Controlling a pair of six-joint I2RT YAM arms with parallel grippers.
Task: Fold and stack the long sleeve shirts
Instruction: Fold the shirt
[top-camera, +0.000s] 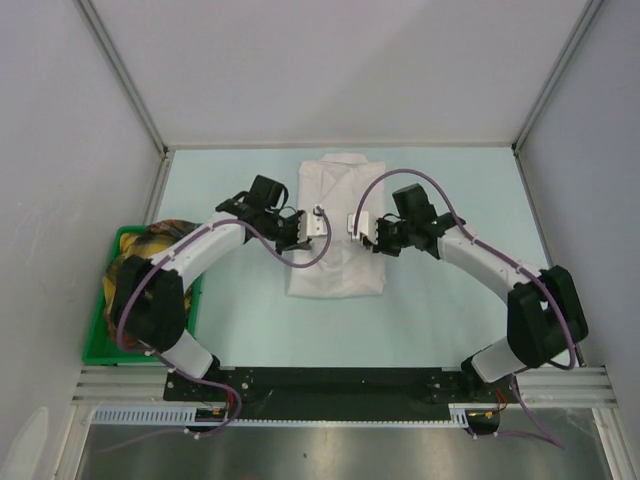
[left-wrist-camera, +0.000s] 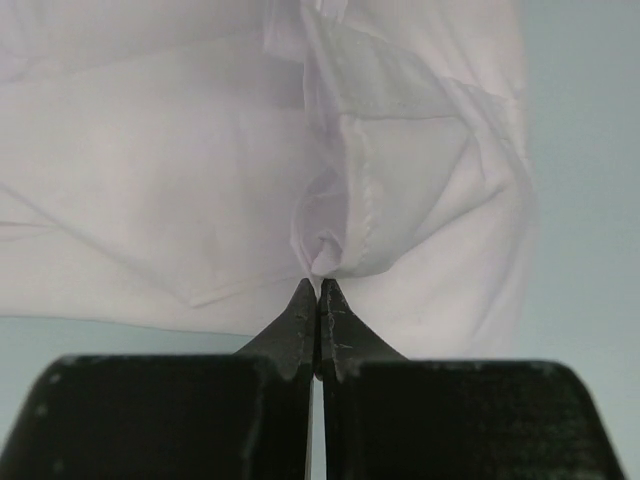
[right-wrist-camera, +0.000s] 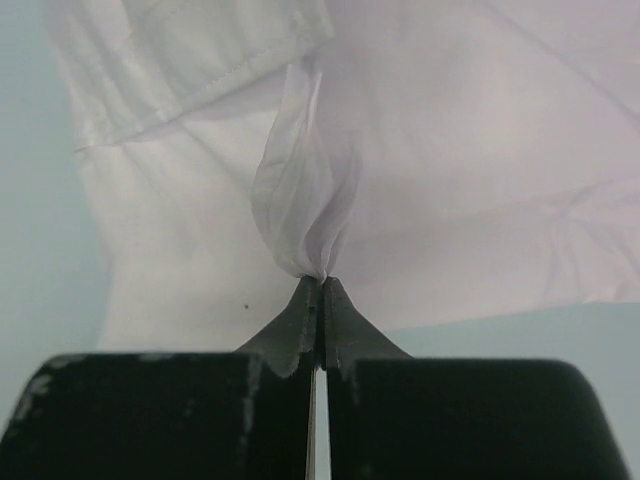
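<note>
**Pinches of white cloth in both closed grippers**

Nearest, by the left arm's base, the top view shows a green bin (top-camera: 97, 335) of dark crumpled cloth (top-camera: 150, 238) at the table's (top-camera: 450, 310) left edge. Neither wrist camera sees it. Farther in, a long sleeve shirt (top-camera: 335, 268), folded to a rectangle, lies at mid-table with its collar toward the far wall. From above, the left gripper (top-camera: 312, 224) and right gripper (top-camera: 358, 228) hang over the shirt's middle, and their grasp is unreadable. The wrist views settle it. The left gripper (left-wrist-camera: 318, 287) has its jaws pressed together on a small gathered peak of the shirt (left-wrist-camera: 150, 180). The right gripper (right-wrist-camera: 320, 283) does likewise, beside a stitched hem of the shirt (right-wrist-camera: 480, 180).
</note>
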